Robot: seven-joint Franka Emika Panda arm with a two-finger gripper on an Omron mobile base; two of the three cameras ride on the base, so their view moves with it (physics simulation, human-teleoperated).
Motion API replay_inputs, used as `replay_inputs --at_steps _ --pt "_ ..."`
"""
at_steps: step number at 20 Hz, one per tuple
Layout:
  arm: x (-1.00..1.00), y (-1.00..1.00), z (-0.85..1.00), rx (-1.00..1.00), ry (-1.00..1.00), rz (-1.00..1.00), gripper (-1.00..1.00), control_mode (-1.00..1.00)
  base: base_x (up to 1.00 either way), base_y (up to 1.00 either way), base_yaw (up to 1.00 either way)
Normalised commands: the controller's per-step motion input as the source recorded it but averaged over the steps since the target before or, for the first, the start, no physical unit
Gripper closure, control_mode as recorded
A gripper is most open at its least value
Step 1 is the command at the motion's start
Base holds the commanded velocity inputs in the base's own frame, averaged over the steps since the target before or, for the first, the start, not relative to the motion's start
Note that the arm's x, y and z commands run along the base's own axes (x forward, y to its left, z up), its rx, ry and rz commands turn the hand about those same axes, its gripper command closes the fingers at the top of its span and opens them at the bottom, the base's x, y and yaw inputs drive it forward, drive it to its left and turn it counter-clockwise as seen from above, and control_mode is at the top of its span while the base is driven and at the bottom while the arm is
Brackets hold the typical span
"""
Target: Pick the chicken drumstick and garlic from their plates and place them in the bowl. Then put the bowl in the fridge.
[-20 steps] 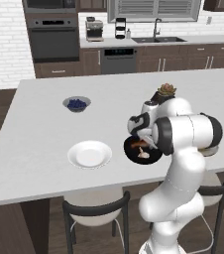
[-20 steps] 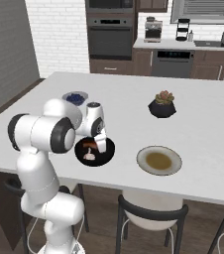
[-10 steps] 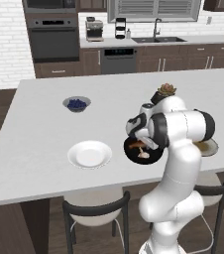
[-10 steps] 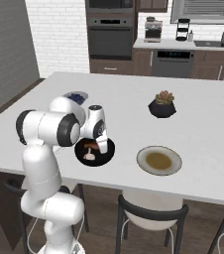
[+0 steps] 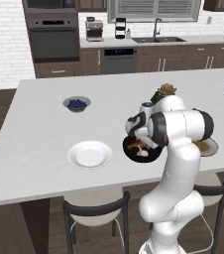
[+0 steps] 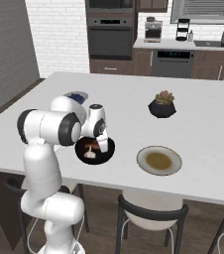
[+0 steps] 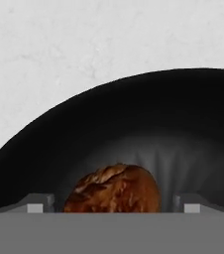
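Hand view looks straight down into the bowl [image 7: 134, 124], where the drumstick [image 7: 113, 191] lies on the black floor between the two fingertips [image 7: 34, 204]. The tips stand wide of the meat on either side, touching nothing, so the pincer [image 7: 113, 206] is spread and holds nothing.

From the left base view, the bowl [image 5: 142, 149] sits near the front edge of the worktop [image 5: 44, 134], partly hidden by the arm's forearm. Inside it a brown lump and a small pale one lie side by side; I take the pale one for the garlic [image 5: 142, 154], so both foods seem to be in the bowl. The right base view agrees: the pincer [image 6: 104, 144] hangs just over the bowl [image 6: 95, 150], with the drumstick [image 6: 89, 147] and garlic [image 6: 89, 154] beneath it.

Both plates are bare: the white plate [image 5: 89, 154] to the left of the bowl, the tan-centred plate [image 6: 159, 160] to its right, each close to the front edge. That fits a first half done.

The succulent pot [image 6: 162, 105] stands further back, the blueberry bowl [image 5: 77, 103] toward the far left; neither is in the way.

What remains, as I judge it, is gripping the bowl by its rim, a thin curved wall that could slip or tip, and carrying it level to the fridge.
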Motion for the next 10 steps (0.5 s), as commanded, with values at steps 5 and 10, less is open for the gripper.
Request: replay_inputs --at_steps 5,10 --pt "-0.15 0.0 0.41 0.02 0.0 0.02 -1.0 -1.0 0.0 0.0 0.0" --pt "-0.46 0.0 0.45 0.03 0.0 0.04 -1.0 -1.0 0.0 0.0 0.0"
